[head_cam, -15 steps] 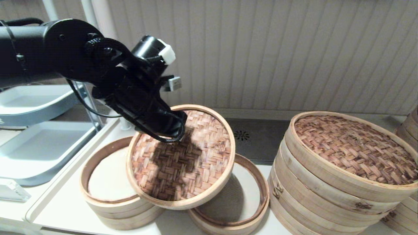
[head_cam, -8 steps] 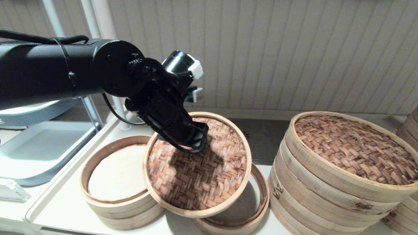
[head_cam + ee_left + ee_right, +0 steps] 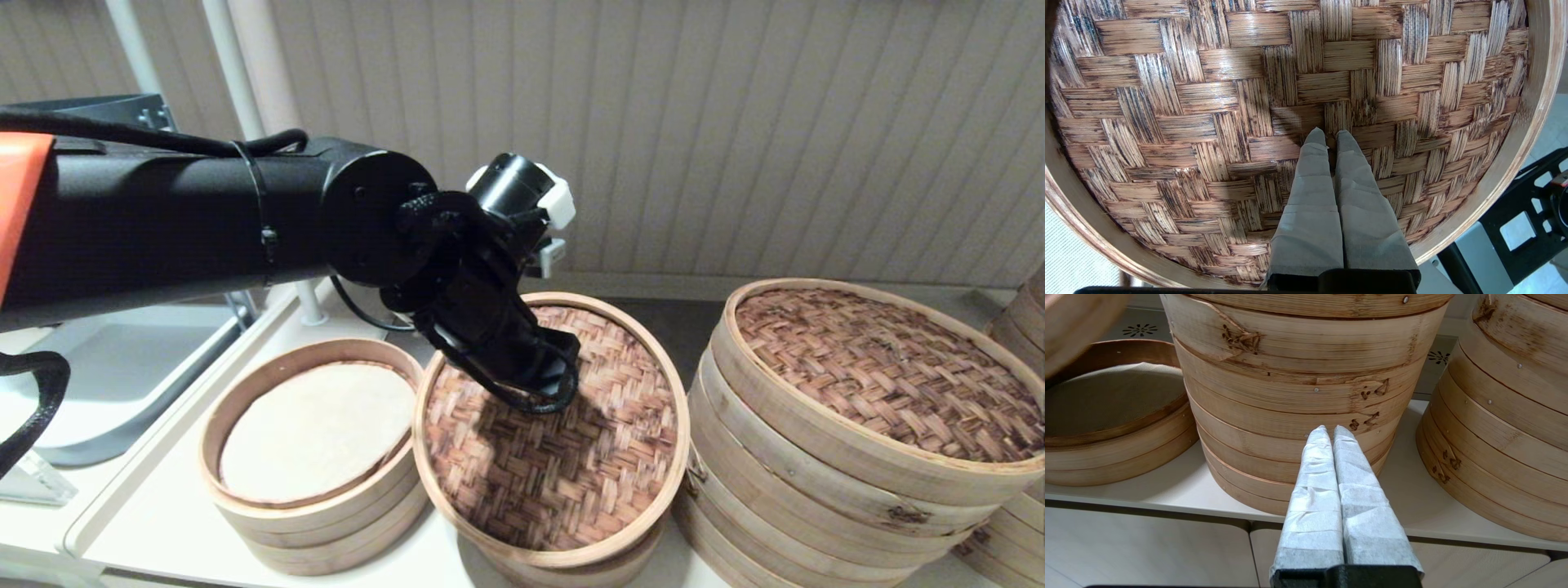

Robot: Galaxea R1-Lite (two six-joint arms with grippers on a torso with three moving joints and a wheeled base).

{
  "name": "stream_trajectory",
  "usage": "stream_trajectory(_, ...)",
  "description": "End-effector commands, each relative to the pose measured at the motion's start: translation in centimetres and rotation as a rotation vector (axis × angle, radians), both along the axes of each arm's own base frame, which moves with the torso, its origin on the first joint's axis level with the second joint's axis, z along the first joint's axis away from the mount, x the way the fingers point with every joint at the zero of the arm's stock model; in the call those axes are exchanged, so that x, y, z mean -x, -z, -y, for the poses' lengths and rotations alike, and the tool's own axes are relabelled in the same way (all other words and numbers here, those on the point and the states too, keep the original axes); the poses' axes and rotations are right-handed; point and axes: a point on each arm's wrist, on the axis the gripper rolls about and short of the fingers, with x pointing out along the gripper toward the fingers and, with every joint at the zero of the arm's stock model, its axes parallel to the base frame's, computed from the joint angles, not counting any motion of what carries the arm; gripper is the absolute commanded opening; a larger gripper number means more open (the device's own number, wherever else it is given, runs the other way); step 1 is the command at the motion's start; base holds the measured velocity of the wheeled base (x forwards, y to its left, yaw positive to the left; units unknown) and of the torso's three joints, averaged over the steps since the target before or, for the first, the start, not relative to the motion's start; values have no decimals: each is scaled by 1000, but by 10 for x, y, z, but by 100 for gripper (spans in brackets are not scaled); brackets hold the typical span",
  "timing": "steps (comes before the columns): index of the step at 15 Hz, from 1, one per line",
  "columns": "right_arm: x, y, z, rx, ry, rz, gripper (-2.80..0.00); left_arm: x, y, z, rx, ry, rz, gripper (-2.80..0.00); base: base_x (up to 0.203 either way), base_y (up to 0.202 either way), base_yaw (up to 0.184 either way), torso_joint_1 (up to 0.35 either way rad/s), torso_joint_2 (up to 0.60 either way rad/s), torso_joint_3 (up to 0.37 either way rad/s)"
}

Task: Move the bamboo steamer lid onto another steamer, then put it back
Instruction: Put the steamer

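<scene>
The bamboo steamer lid (image 3: pixel 571 474), reddish-brown weave with a pale rim, hangs slightly tilted over the low dark-rimmed steamer (image 3: pixel 571 570), covering nearly all of it. My left gripper (image 3: pixel 545 384) is shut on the lid's small centre loop; in the left wrist view its grey fingertips (image 3: pixel 1331 136) pinch together against the weave (image 3: pixel 1188 122). The right wrist view shows the low steamer (image 3: pixel 1114 449) with its grey liner uncovered and the lid's rim (image 3: pixel 1069 322) a clear gap above it. My right gripper (image 3: pixel 1329 433) is shut on nothing, low in front of the counter edge.
The taller pale small steamer (image 3: pixel 326 506) stands open at the left, liner showing. A large stack with a dark woven lid (image 3: pixel 857 433) crowds the lid's right side, and another stack (image 3: pixel 1020 327) lies beyond. Grey trays (image 3: pixel 98 359) sit on the far-left rack.
My left arm has carried the lid rightward and lower, from between the two small steamers to above the low one. The pale steamer's liner is now fully uncovered.
</scene>
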Motion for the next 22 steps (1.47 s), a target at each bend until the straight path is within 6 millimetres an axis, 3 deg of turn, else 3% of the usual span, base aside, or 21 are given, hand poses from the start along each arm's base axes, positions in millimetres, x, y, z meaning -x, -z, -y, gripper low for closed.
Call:
stream_trajectory(1, 0, 0, 0, 0, 0, -2, -280, -4, 11, 6, -17, 2, -17, -280, 0, 0, 0, 0, 0, 0)
stream_trajectory(13, 0, 0, 0, 0, 0, -2, -280, -25, 52, 28, -50, 1, -31, -280, 0, 0, 0, 0, 0, 0)
stream_trajectory(22, 0, 0, 0, 0, -1, -2, -280, -35, 68, 36, -42, -5, -10, -280, 0, 0, 0, 0, 0, 0)
